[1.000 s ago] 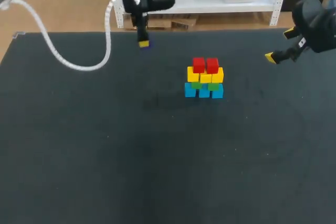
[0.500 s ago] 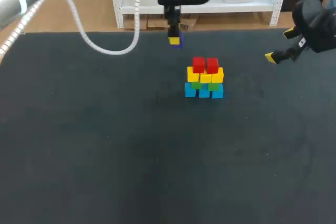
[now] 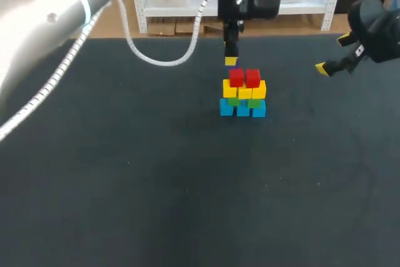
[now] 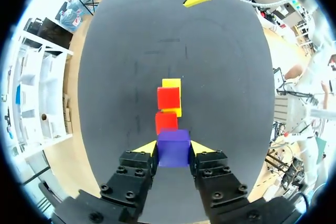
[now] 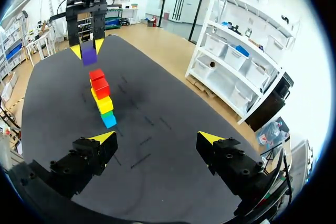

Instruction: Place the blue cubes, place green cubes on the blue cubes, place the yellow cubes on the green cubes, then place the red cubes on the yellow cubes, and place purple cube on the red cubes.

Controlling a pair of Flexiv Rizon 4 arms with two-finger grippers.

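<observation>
While the left tool [image 4: 174, 149] clamps the purple cube [image 4: 174, 145] between both fingers, it hangs in the air close to the stack's far side, a bit above the red cubes [image 3: 244, 78] and not touching them. Stack on the bench [image 3: 125, 186] looks done up to red: blue cubes [image 3: 242, 109] at the base, green cubes [image 3: 244, 101] on them, yellow cubes [image 3: 244, 89] next, two reds side by side on top. Right tool [image 5: 157, 139] is spread open, holds nothing, and sits well apart from the stack toward the bench's right edge. Step in hand looks like the last one: purple on the reds. Next move likely calls for centring the cube over the seam between the two reds, a slow straight descent until it rests on both, then opening the fingers without nudging the top layer.
</observation>
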